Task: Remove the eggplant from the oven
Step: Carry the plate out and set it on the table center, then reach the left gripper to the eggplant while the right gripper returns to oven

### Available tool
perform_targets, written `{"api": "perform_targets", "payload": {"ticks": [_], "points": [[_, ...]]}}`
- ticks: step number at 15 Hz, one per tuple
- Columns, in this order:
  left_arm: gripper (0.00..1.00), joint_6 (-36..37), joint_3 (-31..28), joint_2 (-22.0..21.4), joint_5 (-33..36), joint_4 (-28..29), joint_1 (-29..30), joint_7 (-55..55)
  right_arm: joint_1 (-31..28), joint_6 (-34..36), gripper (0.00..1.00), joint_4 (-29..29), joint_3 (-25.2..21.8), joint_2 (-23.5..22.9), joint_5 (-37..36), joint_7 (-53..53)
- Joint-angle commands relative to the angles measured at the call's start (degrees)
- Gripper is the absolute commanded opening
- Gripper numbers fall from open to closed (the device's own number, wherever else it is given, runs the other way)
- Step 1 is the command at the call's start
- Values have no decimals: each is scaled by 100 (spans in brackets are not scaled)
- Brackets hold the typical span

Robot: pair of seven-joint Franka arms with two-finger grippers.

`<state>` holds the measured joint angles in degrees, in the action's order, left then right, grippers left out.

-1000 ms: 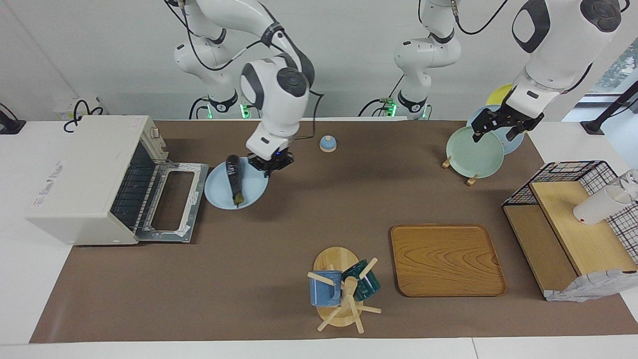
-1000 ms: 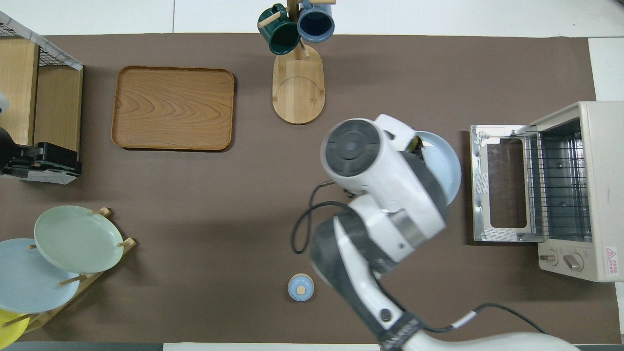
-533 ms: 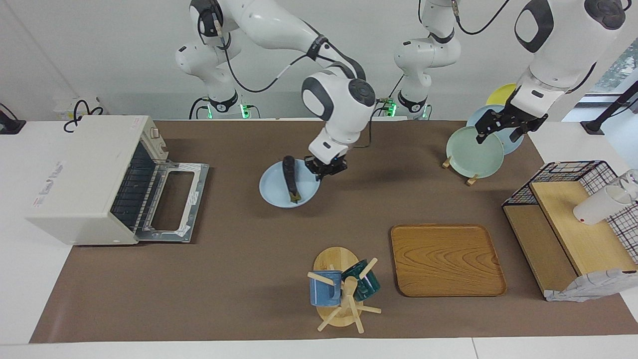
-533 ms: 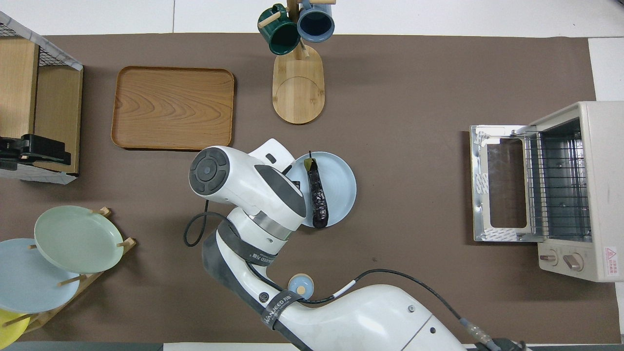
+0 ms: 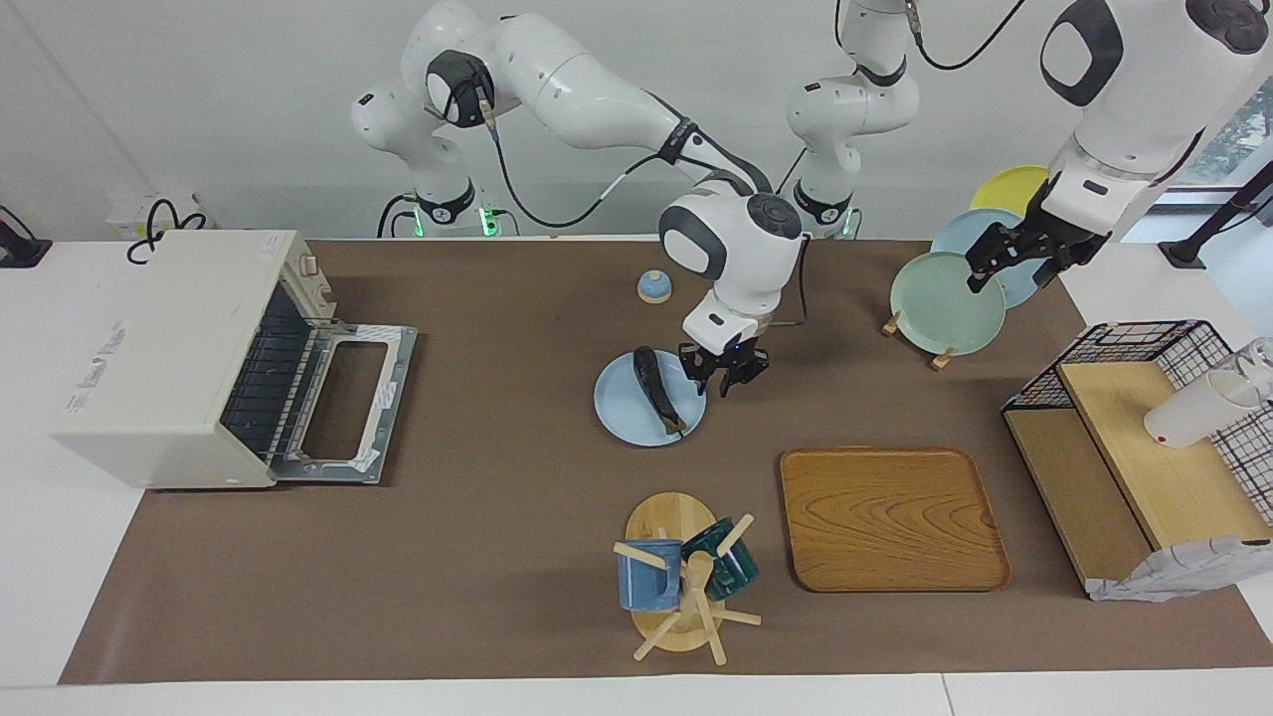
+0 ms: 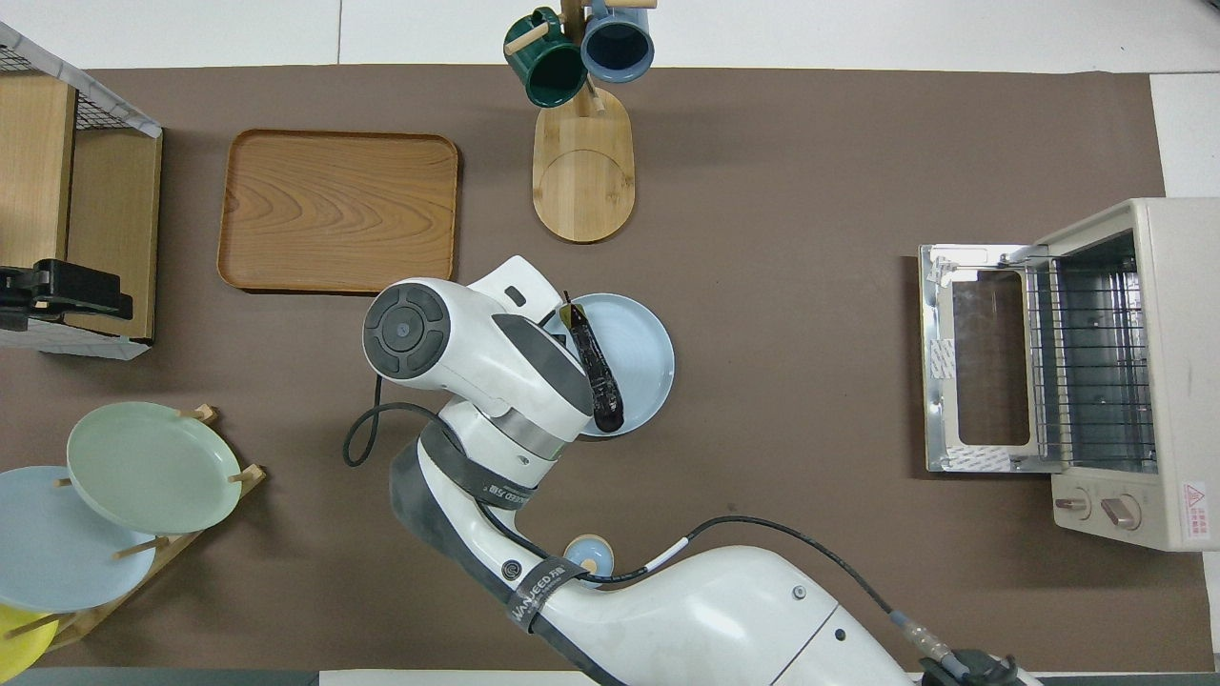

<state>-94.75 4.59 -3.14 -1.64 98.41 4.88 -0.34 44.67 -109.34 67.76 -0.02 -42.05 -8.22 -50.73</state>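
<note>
The dark purple eggplant [image 5: 656, 390] lies on a light blue plate [image 5: 619, 400] on the brown mat mid-table, outside the oven; it also shows in the overhead view [image 6: 593, 367] on that plate [image 6: 643, 353]. The cream-white oven [image 5: 169, 348] stands at the right arm's end of the table, its door [image 5: 343, 403] folded down and its wire rack bare. My right gripper [image 5: 724, 380] is low beside the plate's rim with its fingers spread; in the overhead view its own wrist hides it. My left gripper [image 5: 1024, 267] waits open by the near edge of the wire-and-wood shelf.
A mug tree [image 5: 681, 582] with two mugs and a wooden tray [image 5: 890, 517] lie farther from the robots than the plate. A rack of plates [image 5: 945, 298] and a wire-and-wood shelf [image 5: 1134, 447] are at the left arm's end. A small blue knobbed lid [image 5: 653, 286] sits near the robots.
The right arm carried the plate with the eggplant from in front of the oven door to mid-table, set it down, and its fingers have spread off the rim. The left gripper drifted slightly.
</note>
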Motion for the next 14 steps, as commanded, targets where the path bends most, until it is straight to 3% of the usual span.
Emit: {"api": "perform_targets", "payload": {"ticks": [1, 3, 4, 6, 8, 10, 14], "points": [[100, -122, 50, -20, 41, 90, 4, -1, -334, 305, 55, 114, -33, 424, 31, 848], [100, -105, 85, 6, 33, 99, -66, -10, -835, 894, 42, 394, -33, 828, 22, 1808], [100, -79, 86, 15, 24, 99, -223, -45, -1029, 975, 28, 744, -33, 1056, 31, 1986], [100, -105, 86, 94, -116, 108, -557, -613, -1338, 723, 0, 2015, -33, 1767, 22, 2058], [100, -253, 86, 199, -458, 117, -909, -1299, -1644, 56, 0, 3404, -42, 2514, -65, 2206], [100, -543, 86, 348, -600, 187, -1461, -2018, -1935, -464, 0, 4400, -42, 3025, -250, 2531], [100, -1527, 68, 1076, -600, 336, -2753, -3655, -2620, -527, 0, 4887, -34, 3177, -776, 3216]]}}
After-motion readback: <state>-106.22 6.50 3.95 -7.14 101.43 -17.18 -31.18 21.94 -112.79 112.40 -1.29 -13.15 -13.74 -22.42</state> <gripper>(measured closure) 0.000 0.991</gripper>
